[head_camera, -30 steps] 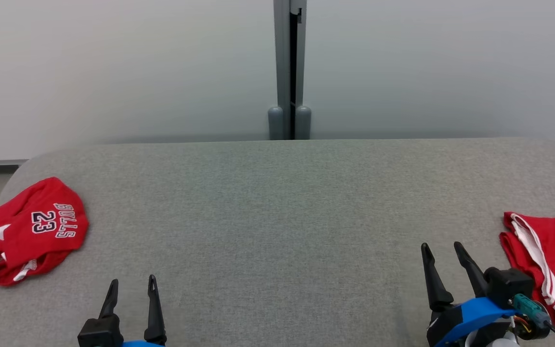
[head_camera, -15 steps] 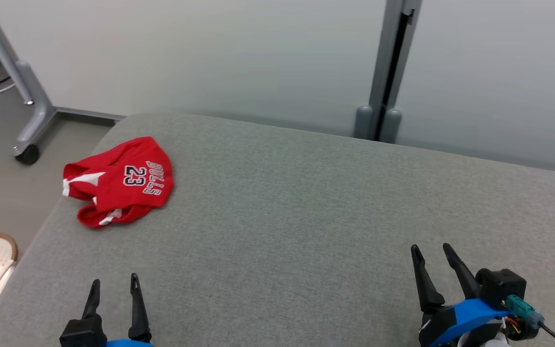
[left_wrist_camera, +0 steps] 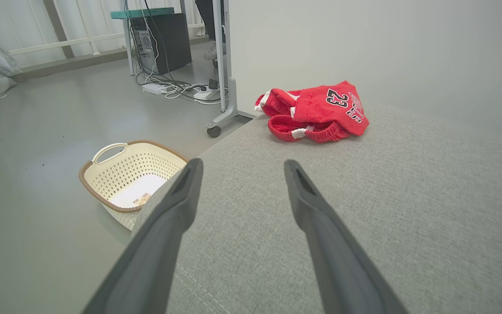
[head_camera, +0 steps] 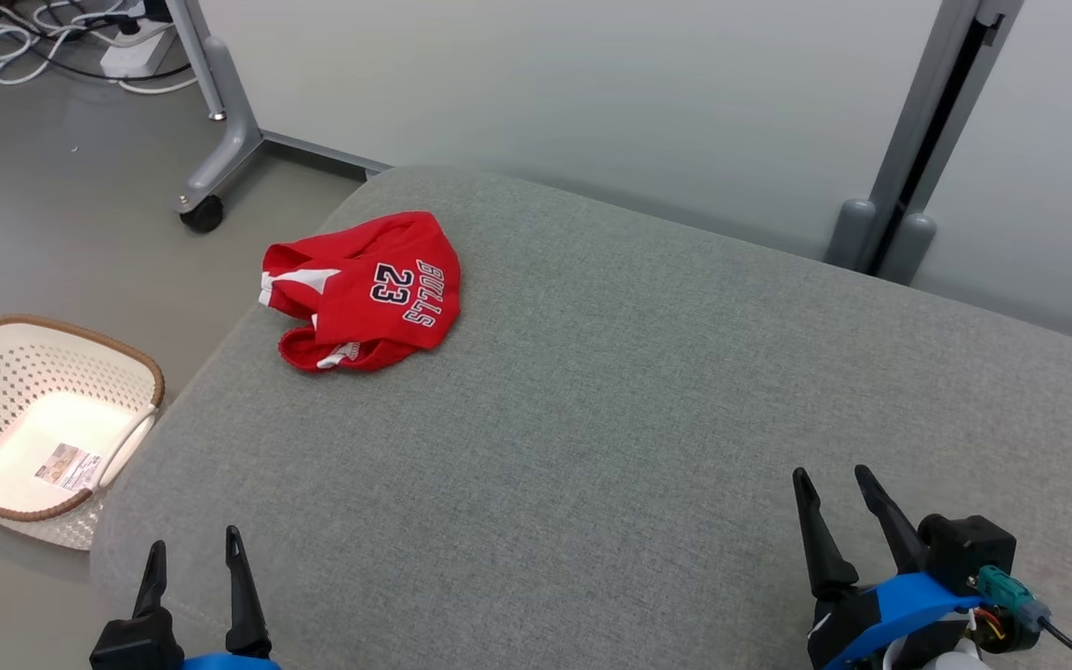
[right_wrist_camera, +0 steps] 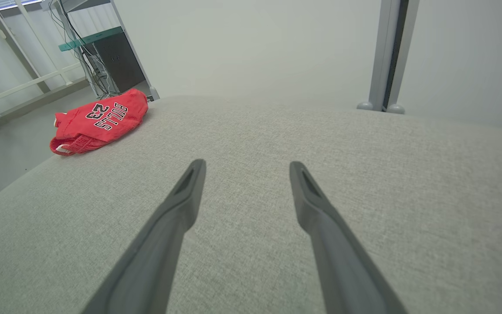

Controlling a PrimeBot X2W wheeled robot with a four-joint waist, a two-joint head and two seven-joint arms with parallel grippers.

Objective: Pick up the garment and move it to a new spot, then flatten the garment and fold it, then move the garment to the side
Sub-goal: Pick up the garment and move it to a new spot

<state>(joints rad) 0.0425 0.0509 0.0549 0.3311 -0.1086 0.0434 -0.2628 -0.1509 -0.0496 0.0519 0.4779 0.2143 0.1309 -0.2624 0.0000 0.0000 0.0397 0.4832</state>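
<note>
Pans left since earlier; shifts nothing on the bench (head_camera: 592,419). Finds garment (head_camera: 364,290) bunched beyond the basket (head_camera: 150,372), ahead of left claw (head_camera: 196,542), far from right claw (head_camera: 830,473). Shows both claws wide open, empty.

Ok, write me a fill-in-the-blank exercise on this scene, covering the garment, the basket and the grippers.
1. The red garment bears the number ____.
2. The white basket stands on the ____.
3. The left gripper and the right gripper both have their jaws ____.
4. On the grey cushion, the garment lies near the far ____ corner.

Missing words: 23; floor; open; left.
</note>
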